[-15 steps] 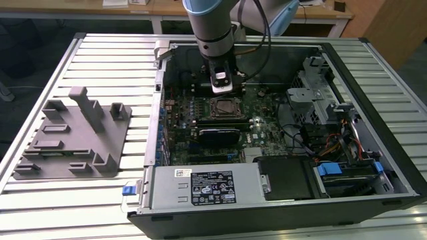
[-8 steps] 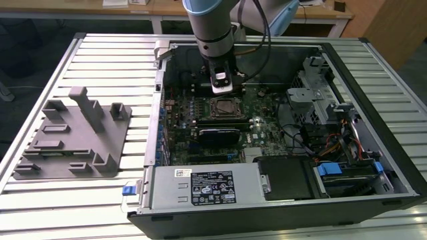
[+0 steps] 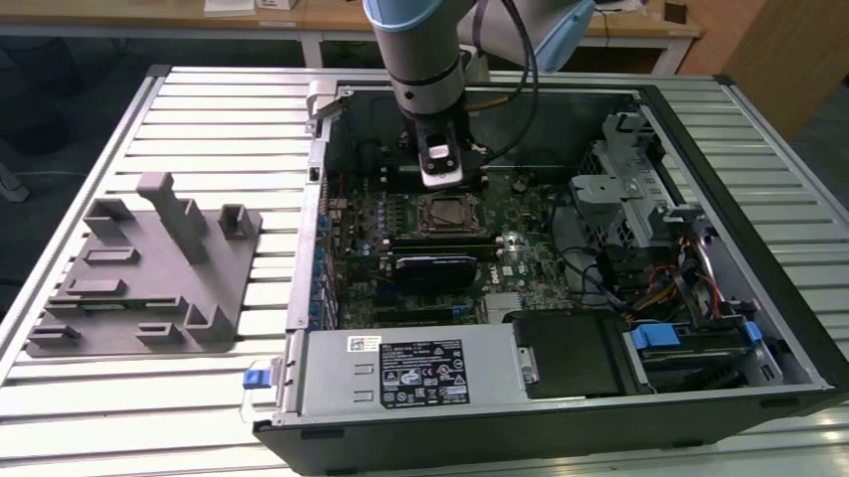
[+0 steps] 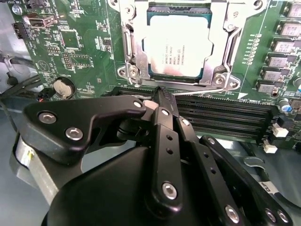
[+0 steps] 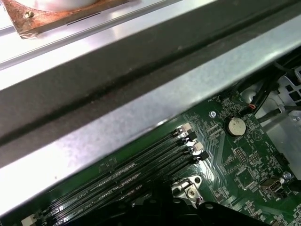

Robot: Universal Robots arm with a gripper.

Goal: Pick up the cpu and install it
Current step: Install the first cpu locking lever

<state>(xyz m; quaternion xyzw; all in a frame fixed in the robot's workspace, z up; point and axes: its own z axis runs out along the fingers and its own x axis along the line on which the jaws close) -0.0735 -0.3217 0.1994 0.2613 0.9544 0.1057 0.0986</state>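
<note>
Cpu (image 4: 178, 46) in socket, gripper (image 4: 160, 94) seemingly empty

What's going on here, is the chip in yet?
The arm's gripper sits inside the open computer case, just above the motherboard. The cpu already lies flat in its socket frame, silvery top up, and the gripper holds nothing, its fingers closed together beside the memory slots. The grey tray rests on the table at the exterior view's left.
</note>
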